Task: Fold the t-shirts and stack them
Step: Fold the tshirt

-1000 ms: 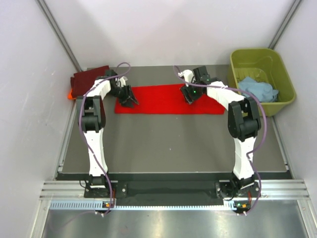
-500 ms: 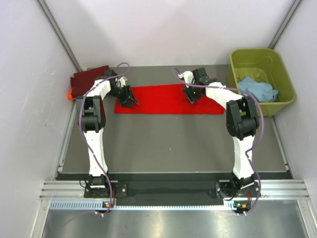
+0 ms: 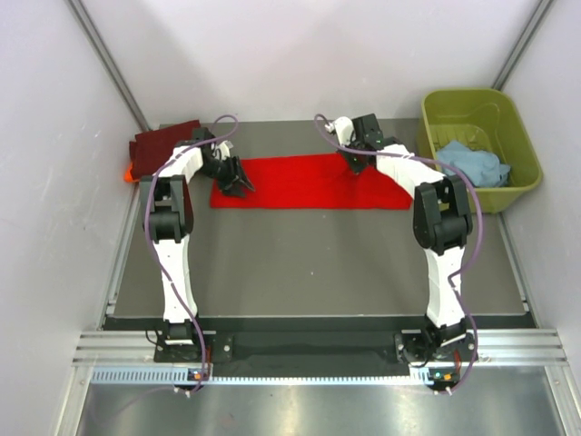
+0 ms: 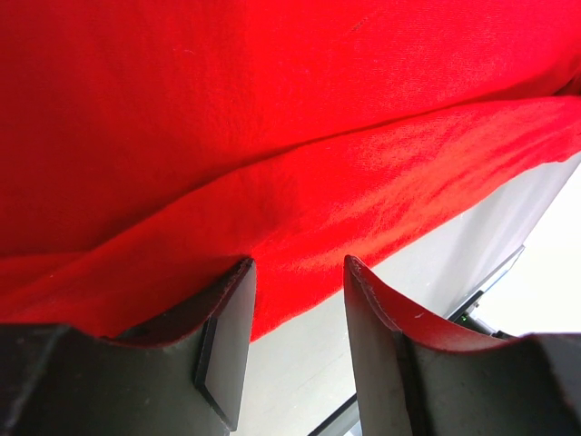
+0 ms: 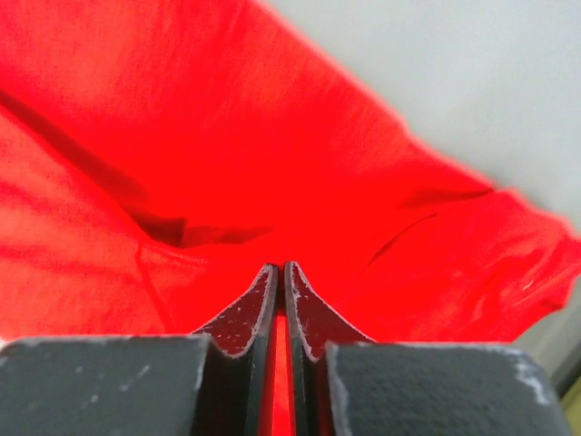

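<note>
Tool count: two; shirts: four; tub: one.

Far left, back corner of desk [image 3: 318, 263]: maroon shirt [image 3: 163, 143], folded, lying on orange shirt [image 3: 130, 171], only a sliver of the latter showing. Apparently the finished stack.

Next, left tool [image 3: 238, 184] [image 4: 297, 268]: fingers apart, lowered at left end of red shirt [image 3: 300, 182] [image 4: 272, 136] [image 5: 182, 136], hem lying between the jaws but not gripped. Likely poised to take hold for a fold.

Centre: red shirt spread as a long flat band across back of desk, ready for folding.

Then right tool [image 3: 349, 162] [image 5: 279, 272]: fingers pressed together on a pinch of red shirt, cloth puckered around it. Probably gripped for drawing over.

Far right: olive tub [image 3: 472, 100], holding light blue shirt [image 3: 472, 163], crumpled, seemingly awaiting its turn.
</note>
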Available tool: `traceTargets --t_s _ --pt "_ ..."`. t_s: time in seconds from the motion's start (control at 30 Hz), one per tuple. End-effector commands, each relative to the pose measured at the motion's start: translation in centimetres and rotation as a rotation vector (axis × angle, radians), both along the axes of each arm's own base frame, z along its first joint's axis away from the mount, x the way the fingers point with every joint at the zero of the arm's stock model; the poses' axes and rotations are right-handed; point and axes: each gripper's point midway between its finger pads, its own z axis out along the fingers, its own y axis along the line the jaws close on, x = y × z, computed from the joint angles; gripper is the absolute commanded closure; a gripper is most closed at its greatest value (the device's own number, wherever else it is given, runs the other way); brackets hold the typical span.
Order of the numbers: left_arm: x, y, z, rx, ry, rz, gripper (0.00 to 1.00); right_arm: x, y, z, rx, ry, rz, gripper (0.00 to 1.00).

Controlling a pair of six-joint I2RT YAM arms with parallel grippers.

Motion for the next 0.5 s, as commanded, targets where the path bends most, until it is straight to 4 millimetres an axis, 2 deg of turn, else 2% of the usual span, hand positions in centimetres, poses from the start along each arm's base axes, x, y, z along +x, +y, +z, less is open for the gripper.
traceTargets --t_s 0.0,0.07,0.1,0.2,0.33,0.43,0.47 --pt "-0.1 0.3 -0.6 0.036 -0.015 -0.006 0.5 3.3 1.5 2.9 0.014 -0.131 0.033 0.95" --pt "-0.2 0.3 -0.8 0.041 -0.014 -0.009 0.51 4.2 2.4 2.6 0.008 -0.145 0.048 0.84" --pt "-0.3 0.5 -0.8 0.045 -0.012 -0.008 0.51 4.3 3.0 2.5 0.006 -0.155 0.056 0.62" --pt "-0.4 0.5 -0.6 0.053 -0.016 -0.01 0.5 4.8 4.0 3.7 -0.014 -0.208 0.048 0.48" --pt "-0.4 0.4 -0.2 0.048 -0.022 -0.01 0.5 4.5 3.5 6.6 -0.033 -0.265 0.01 0.47" --pt "-0.4 0.3 0.0 0.041 -0.024 -0.007 0.5 3.4 2.3 8.8 -0.045 -0.297 -0.004 0.47" --pt "-0.3 0.3 0.1 0.04 -0.029 -0.008 0.5 2.9 1.8 8.4 -0.052 -0.284 -0.01 0.47"
